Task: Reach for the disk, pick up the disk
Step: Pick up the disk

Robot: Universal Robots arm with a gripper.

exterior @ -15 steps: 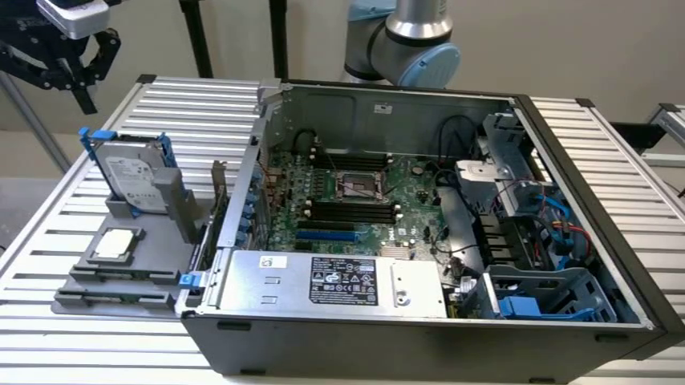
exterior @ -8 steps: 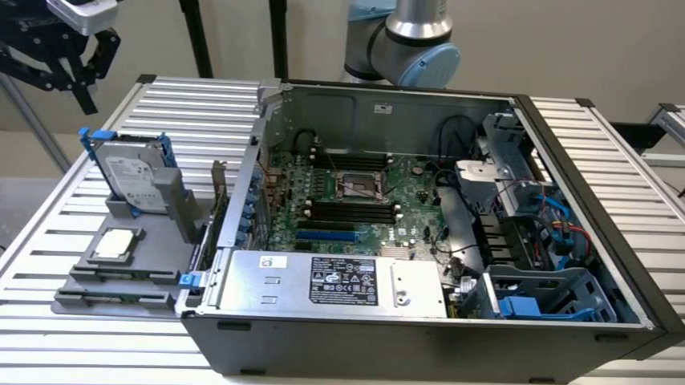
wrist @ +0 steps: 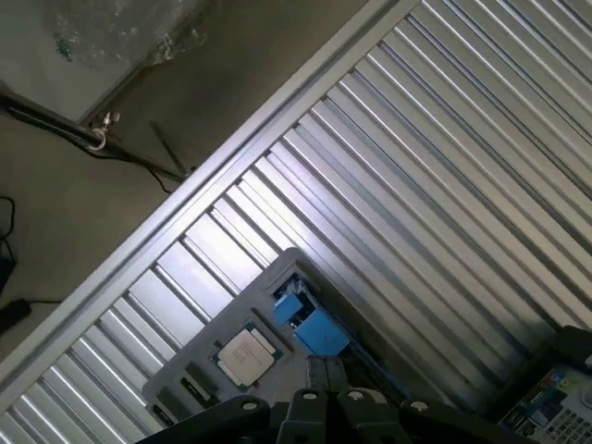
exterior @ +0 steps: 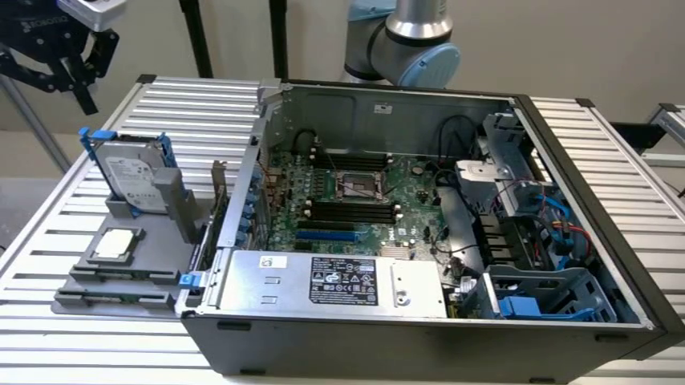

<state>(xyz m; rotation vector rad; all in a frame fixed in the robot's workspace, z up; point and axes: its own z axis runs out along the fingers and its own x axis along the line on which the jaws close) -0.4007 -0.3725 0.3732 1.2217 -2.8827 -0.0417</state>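
The disk is a silver-grey hard drive with a white label in a blue bracket. It stands upright in a grey holder on the slatted table, at the exterior view's left. In the wrist view the blue bracket on the disk is seen from above. My gripper hangs high above the table's far left corner, well above and behind the disk and touching nothing. In the wrist view the gripper has its fingertips together, shut and empty.
A small square silver chip lies on the grey holder in front of the disk. An open computer case with its motherboard and a silver power supply stands right of the holder. The table edge and the floor lie beyond.
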